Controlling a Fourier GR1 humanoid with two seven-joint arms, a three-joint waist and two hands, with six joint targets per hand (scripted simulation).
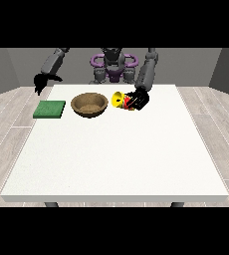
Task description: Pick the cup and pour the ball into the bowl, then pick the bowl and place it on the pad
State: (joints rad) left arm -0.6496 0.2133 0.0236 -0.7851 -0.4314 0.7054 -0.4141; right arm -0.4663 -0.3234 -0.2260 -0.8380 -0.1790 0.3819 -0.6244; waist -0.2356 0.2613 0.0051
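A brown bowl [89, 104] was seen on the white worktop [116, 154], its inside apparently holding nothing. A yellow cup [118, 99] was tipped on its side just right of the bowl, its mouth turned toward it, with something red beside it. The hand at the view's right [138, 99] was curled round the cup. A green pad [50, 109] lay left of the bowl. The hand at the view's left [40, 81] hung off the worktop's far corner; its fingers could not be told
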